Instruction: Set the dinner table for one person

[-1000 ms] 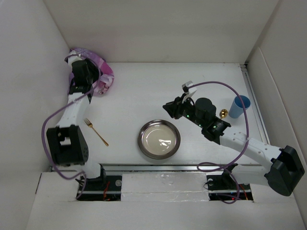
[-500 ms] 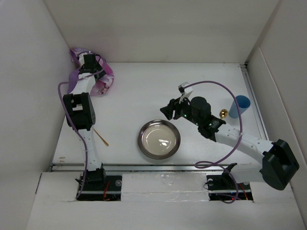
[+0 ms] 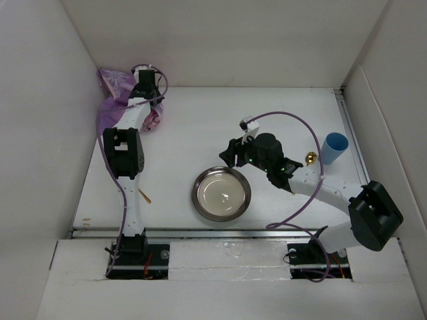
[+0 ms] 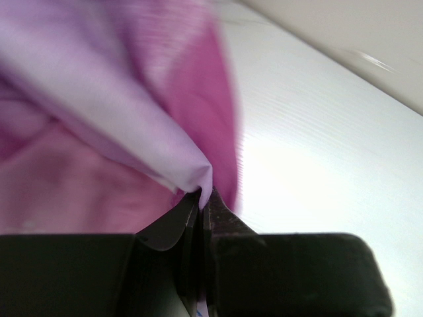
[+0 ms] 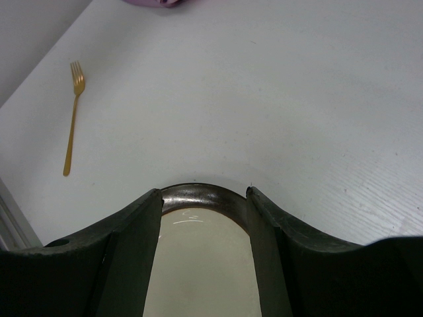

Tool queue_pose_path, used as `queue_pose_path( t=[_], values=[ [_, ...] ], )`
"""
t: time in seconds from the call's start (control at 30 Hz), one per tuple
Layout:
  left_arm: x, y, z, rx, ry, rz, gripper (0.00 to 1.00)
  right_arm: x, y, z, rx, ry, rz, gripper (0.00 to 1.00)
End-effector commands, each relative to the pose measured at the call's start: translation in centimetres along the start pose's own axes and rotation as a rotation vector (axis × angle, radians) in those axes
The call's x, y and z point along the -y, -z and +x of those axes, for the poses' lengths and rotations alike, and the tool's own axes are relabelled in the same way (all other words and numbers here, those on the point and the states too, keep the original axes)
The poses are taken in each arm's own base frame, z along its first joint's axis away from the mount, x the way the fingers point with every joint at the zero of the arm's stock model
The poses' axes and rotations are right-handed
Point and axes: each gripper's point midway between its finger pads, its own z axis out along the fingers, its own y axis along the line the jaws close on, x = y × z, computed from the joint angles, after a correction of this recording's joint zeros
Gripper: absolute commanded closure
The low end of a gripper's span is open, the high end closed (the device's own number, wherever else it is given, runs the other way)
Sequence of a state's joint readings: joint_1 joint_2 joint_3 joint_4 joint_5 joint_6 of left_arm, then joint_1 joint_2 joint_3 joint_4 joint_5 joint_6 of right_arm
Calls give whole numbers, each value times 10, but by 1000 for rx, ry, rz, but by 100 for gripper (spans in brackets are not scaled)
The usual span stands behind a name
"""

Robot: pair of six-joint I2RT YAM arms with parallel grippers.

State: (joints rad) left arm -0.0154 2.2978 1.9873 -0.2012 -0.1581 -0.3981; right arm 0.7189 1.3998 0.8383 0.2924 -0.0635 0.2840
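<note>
One metal plate sits mid-front on the white dinner table. Far left behind the plate, the left gripper pinches a crumpled purple placemat. Left of the plate lies a gold fork. Over the plate's far rim the right gripper hangs, jaws spread.

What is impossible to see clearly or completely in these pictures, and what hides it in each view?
Gold fork: top view, the left arm covers all but the handle end.
Small gold object beside the blue cup: top view, too small to identify.
Purple placemat: left wrist view, blurred, print unreadable, pinched in the shut left claw.
Metal plate: right wrist view, cut by the bottom edge, sides hidden by the open right claw.
</note>
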Motion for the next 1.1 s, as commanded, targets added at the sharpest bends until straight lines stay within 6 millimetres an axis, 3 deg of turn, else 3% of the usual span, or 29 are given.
queue_pose_path(
  t=[0.0, 0.07, 0.1, 0.13, 0.17, 0.23, 0.27, 0.33, 0.37, 0.43, 0.5, 0.53, 0.57, 0.6, 0.63, 0.67, 0.73, 0.8, 0.93, 0.97, 1.0, 1.03, 1.07],
  values=[
    [138, 117, -71, 221, -92, 335, 100, -4, -4, -33, 85, 19, -4, 41],
    [169, 135, -62, 239, -171, 397, 100, -2, -3, -33, 84, 16, 9, 40],
    [192, 143, -45, 229, -211, 433, 100, 1, -3, -34, 89, 16, 25, 40],
    [201, 145, -38, 229, -239, 453, 100, 2, -2, -35, 92, 14, 29, 40],
    [212, 146, -27, 212, -271, 491, 85, 6, -1, -37, 96, 4, 41, 40],
    [226, 138, 6, 142, -347, 561, 68, 11, 1, -37, 98, -8, 56, 40],
    [238, 142, 23, 107, -380, 619, 54, 10, 4, -39, 107, -14, 53, 40],
    [251, 147, 50, 85, -465, 645, 37, 10, 4, -39, 116, -18, 50, 40],
    [250, 145, 59, 87, -495, 613, 27, 14, 5, -41, 121, -23, 59, 40],
    [250, 153, 55, 128, -523, 567, 17, 19, 5, -42, 120, -29, 88, 40],
    [249, 167, 41, 147, -500, 567, 16, 28, 7, -43, 130, -44, 127, 41],
    [249, 172, 35, 158, -475, 562, 17, 28, 6, -42, 131, -48, 127, 47],
    [234, 165, 31, 164, -454, 511, 17, 31, 6, -43, 130, -52, 130, 54],
    [232, 183, 4, 229, -405, 517, 21, 29, 5, -42, 123, -53, 118, 71],
    [224, 184, -3, 242, -370, 506, 32, 30, 6, -42, 121, -55, 121, 84],
    [206, 172, 0, 215, -320, 482, 39, 30, 7, -41, 120, -56, 124, 91],
    [196, 172, -2, 188, -275, 476, 50, 35, 9, -43, 135, -65, 154, 98],
    [193, 161, 25, 84, -270, 476, 52, 40, 11, -46, 141, -76, 171, 93],
    [200, 161, 76, -56, -248, 435, 61, 56, 18, -49, 161, -91, 206, 82],
    [196, 161, 110, -143, -230, 462, 61, 60, 17, -49, 160, -100, 213, 80],
    [207, 178, 101, -127, -131, 530, 60, 62, 18, -50, 159, -112, 216, 74],
    [207, 185, 109, -135, -98, 546, 58, 65, 19, -49, 144, -126, 229, 72],
    [187, 178, 140, -173, -91, 500, 56, 69, 24, -53, 152, -130, 235, 71]
  ],
)
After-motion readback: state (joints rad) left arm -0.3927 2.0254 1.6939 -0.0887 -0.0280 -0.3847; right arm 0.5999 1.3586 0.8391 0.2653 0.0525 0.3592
